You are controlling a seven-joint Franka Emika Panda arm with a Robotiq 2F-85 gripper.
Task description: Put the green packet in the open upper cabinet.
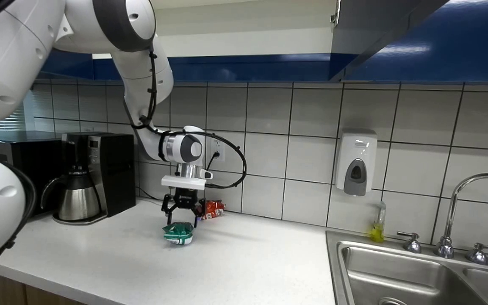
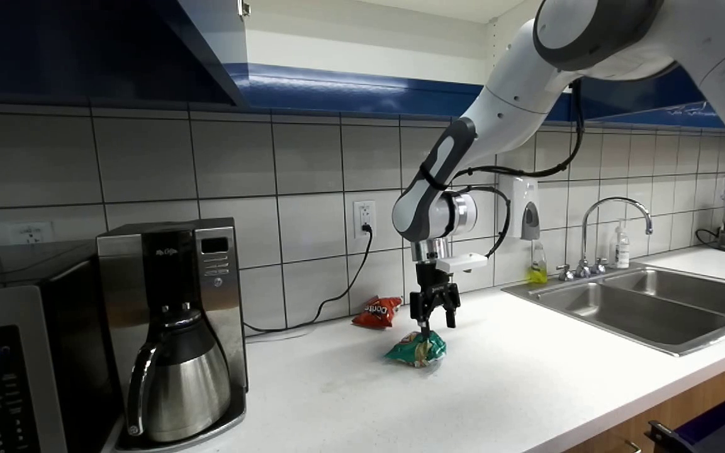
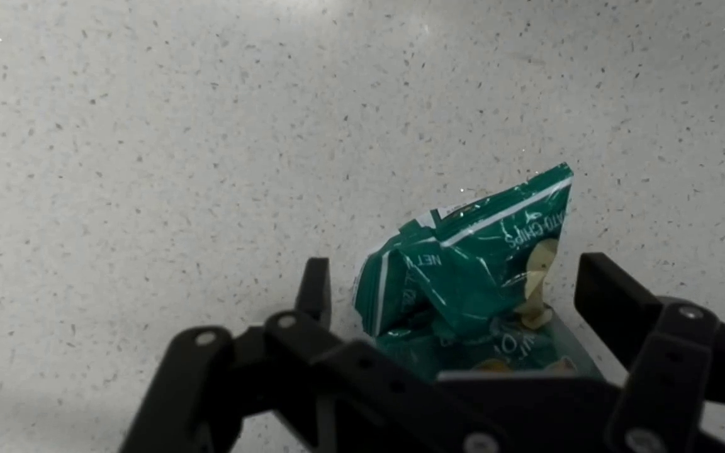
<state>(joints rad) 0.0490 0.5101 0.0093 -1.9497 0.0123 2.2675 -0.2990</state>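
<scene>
The green packet (image 3: 476, 270) lies on the countertop (image 1: 248, 262), below the gripper (image 1: 182, 223). Gripper state: fingers spread, nothing clamped. In the wrist view the packet occupies the gap — one finger (image 3: 315, 286) near its 9 o'clock, the opposite one near its 3 o'clock — so the closing line runs 9 to 3. A gap shows on the 9 o'clock side; the fingertips do not yet stand low enough to grip.

The folded end points between 1 and 2 o'clock. The part toward 6 o'clock is hidden by the gripper, so the full long axis cannot be read there. In an exterior view it runs roughly 9 to 3, with the red packet (image 2: 377, 313) between 10 and 11 o'clock from it.

Assessment: lateral alignment appears adequate. Next, a short straight descent is required, then closure. Caution: gripping only the thin folded end may let the packet slip. The open upper cabinet (image 2: 362, 88) stands at about 12 o'clock from the packet in both exterior views; lift that way after grasping.
</scene>
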